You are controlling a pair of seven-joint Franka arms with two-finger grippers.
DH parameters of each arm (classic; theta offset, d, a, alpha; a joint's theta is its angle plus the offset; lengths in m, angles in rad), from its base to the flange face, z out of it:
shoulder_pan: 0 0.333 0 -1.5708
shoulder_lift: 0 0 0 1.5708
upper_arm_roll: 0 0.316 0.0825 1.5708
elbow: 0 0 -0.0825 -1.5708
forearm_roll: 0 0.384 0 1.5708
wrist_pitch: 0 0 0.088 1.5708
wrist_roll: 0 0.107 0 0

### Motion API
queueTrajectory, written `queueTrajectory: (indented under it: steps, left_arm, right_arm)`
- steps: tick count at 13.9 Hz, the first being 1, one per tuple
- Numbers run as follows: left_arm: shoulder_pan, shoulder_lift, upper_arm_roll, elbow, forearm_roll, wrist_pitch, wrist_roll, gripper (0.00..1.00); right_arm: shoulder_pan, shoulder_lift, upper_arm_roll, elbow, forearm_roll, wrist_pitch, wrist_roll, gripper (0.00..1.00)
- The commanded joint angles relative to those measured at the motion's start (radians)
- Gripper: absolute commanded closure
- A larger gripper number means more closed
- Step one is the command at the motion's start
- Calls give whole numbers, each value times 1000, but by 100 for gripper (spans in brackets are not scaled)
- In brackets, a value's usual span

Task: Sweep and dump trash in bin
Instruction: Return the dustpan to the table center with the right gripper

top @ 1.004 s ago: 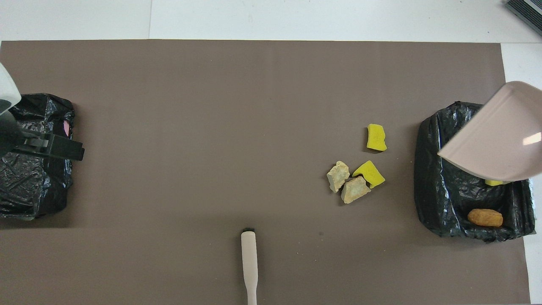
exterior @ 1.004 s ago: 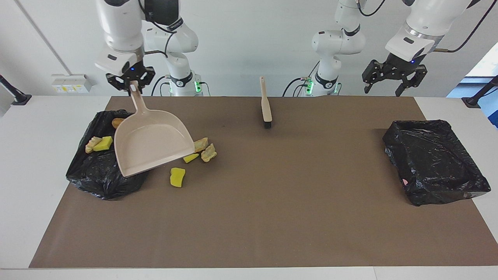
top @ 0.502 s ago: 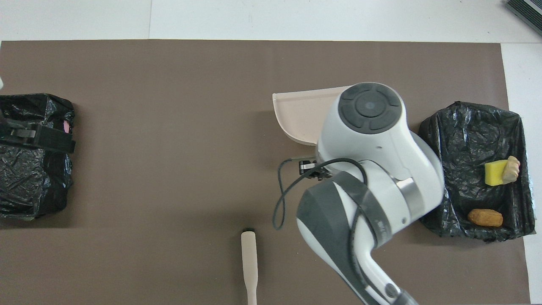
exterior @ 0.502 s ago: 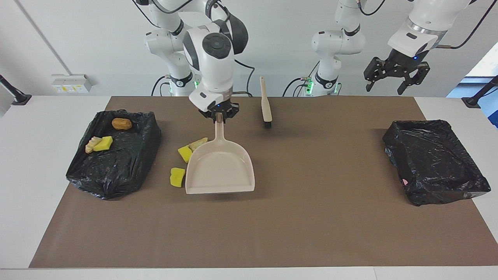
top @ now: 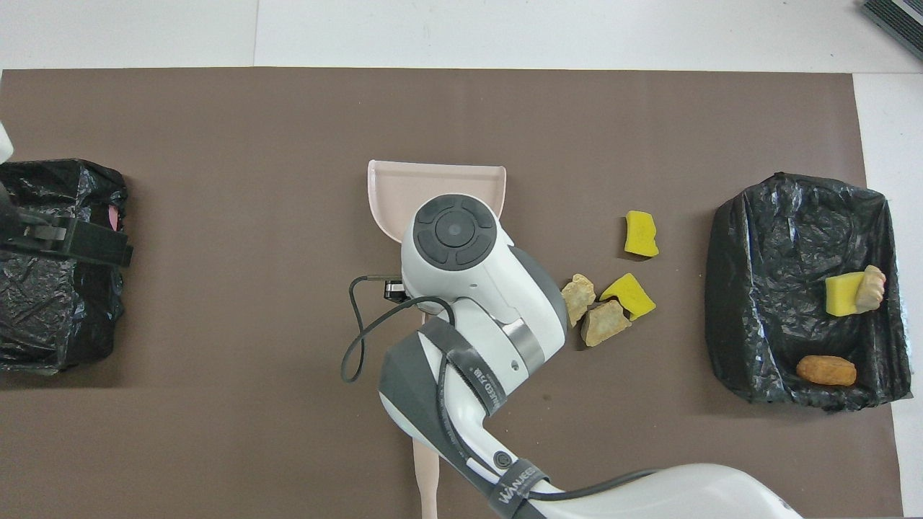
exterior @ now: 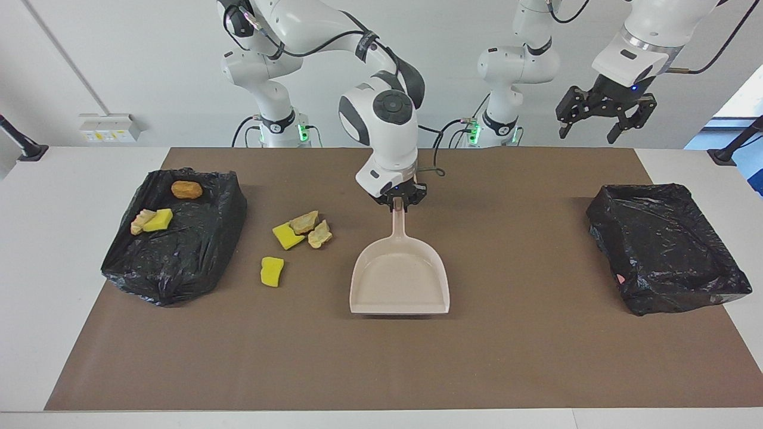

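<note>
Yellow sponge bits (exterior: 272, 271), tan crumbly lumps (exterior: 320, 234)

One camera sits high across the table (exterior: 89, 179), facing the robots and looking down at a slant. The other hangs above the robots' end, looking steeply down and forward. Both share the brown mat (exterior: 381, 357) (top: 216, 115), seen half a turn apart.
</note>
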Motion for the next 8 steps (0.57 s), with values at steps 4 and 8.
queueTrajectory:
  steps: [4, 8]
  left_arm:
    - [-16, -16, 15, -10, 3, -12, 0, 0]
    - [-15, -16, 15, -9, 3, -2, 4, 0]
  right_arm:
    - [27, 49, -8, 21, 10, 71, 16, 100]
    - [34, 36, -8, 24, -36, 35, 10, 0]
